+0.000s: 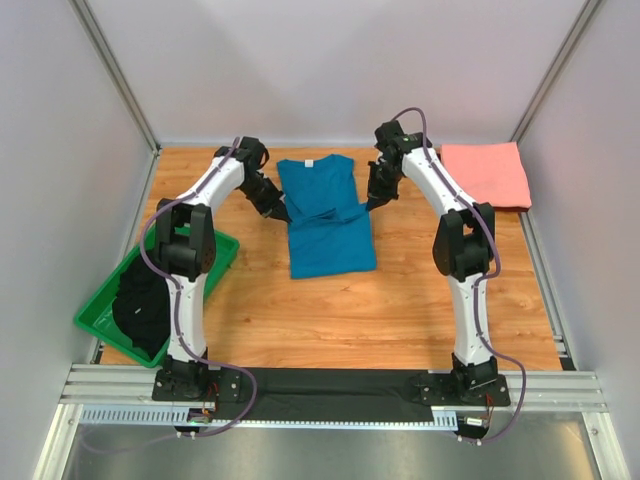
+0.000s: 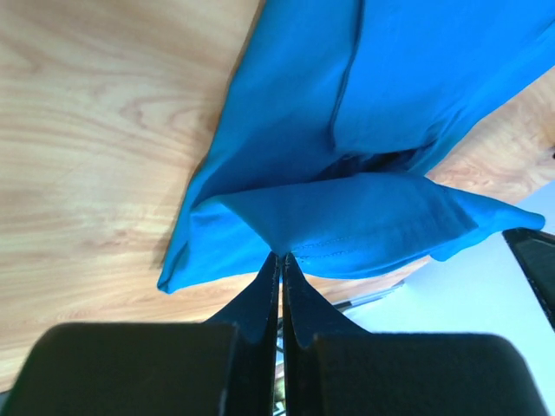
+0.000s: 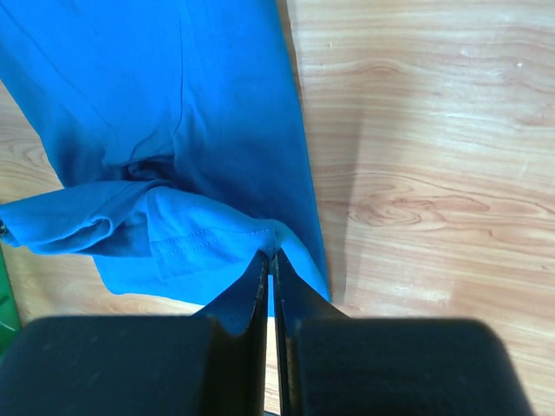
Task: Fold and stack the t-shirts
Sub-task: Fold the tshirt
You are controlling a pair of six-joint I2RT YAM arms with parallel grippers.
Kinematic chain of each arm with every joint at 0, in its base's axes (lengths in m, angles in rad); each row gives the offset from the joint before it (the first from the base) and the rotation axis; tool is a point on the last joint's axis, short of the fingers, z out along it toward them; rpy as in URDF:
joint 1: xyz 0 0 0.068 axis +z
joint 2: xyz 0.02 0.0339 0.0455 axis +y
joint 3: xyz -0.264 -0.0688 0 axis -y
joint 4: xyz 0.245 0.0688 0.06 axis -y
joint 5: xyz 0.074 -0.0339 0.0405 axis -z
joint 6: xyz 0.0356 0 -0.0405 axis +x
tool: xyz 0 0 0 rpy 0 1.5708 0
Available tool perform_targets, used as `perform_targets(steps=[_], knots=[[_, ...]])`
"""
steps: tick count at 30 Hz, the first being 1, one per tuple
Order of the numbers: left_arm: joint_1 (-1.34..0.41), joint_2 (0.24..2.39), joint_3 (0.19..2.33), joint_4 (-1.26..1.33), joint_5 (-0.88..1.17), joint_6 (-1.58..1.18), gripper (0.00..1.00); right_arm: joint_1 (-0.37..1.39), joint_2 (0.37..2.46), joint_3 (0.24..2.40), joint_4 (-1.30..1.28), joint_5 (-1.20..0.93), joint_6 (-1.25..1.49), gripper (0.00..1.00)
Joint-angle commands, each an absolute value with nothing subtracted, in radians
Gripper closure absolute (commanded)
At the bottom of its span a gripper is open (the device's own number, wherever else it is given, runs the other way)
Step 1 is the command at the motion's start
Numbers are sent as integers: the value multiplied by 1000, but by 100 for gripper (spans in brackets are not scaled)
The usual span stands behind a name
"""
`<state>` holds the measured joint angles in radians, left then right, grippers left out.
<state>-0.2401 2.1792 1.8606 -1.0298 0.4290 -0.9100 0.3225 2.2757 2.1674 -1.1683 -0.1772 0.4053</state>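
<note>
The teal-blue t-shirt (image 1: 325,215) lies in the middle of the wooden table, neck label at the far end, partly folded. My left gripper (image 1: 283,214) is shut on its left edge, pinching a fold of blue cloth (image 2: 347,221) lifted off the table. My right gripper (image 1: 367,204) is shut on the right edge, pinching the hem (image 3: 208,238). Both hold the cloth raised over the shirt's middle. The salmon-pink t-shirt (image 1: 486,174) lies folded flat at the far right corner, apart from both grippers.
A green tray (image 1: 205,268) with dark cloth (image 1: 140,305) in it sits at the left edge of the table beside my left arm. White walls enclose the table on three sides. Bare wood (image 1: 350,320) lies in front of the blue shirt.
</note>
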Motion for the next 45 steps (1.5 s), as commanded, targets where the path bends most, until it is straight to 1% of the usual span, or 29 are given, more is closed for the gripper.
perform_targets(steps=[1, 8, 18, 19, 21, 22, 25, 26, 28, 29, 31, 33, 35, 36, 39, 40, 43, 44, 45], knots=[[-226, 2207, 1937, -1060, 472, -911, 100, 310, 2295, 2218, -1122, -241, 385, 100], [-212, 2281, 2003, -1061, 486, -923, 100, 299, 2330, 2224, -1026, -324, 413, 100], [-186, 2336, 2046, -1071, 456, -940, 100, 267, 2394, 2249, -954, -327, 486, 100], [-184, 2347, 2055, -1068, 459, -933, 99, 265, 2401, 2249, -948, -325, 489, 100], [-181, 2355, 2085, -1080, 440, -931, 94, 261, 2407, 2249, -928, -325, 497, 98], [-176, 2349, 2089, -1066, 437, -928, 88, 259, 2411, 2253, -920, -333, 500, 94], [-169, 2317, 2086, -1004, 436, -931, 77, 252, 2422, 2276, -913, -357, 502, 86], [-166, 2306, 2088, -991, 434, -930, 75, 250, 2422, 2289, -916, -367, 496, 79], [-160, 2275, 2092, -963, 451, -927, 70, 244, 2411, 2298, -959, -353, 476, 76], [-158, 2269, 2095, -965, 457, -917, 64, 239, 2401, 2293, -977, -347, 463, 71], [-158, 2257, 2120, -1015, 462, -896, 59, 224, 2347, 2232, -1009, -347, 433, 67], [-161, 2232, 2115, -1070, 453, -861, 59, 212, 2268, 2115, -1015, -366, 407, 64], [-179, 2200, 2056, -1074, 446, -835, 59, 210, 2217, 2021, -1012, -391, 364, 62], [-189, 2162, 2031, -1074, 428, -792, 59, 209, 2168, 1935, -1012, -402, 351, 62], [-230, 2076, 1922, -1078, 390, -726, 59, 210, 2097, 1804, -980, -442, 327, 62], [-253, 2054, 1855, -1072, 387, -713, 59, 210, 2057, 1733, -968, -445, 322, 62], [-302, 1965, 1734, -1028, 413, -660, 59, 210, 2019, 1661, -948, -452, 296, 62], [-320, 1930, 1682, -1022, 414, -655, 58, 213, 1999, 1604, -913, -483, 273, 63], [-327, 1915, 1651, -1009, 425, -655, 58, 215, 1999, 1603, -913, -483, 273, 63]])
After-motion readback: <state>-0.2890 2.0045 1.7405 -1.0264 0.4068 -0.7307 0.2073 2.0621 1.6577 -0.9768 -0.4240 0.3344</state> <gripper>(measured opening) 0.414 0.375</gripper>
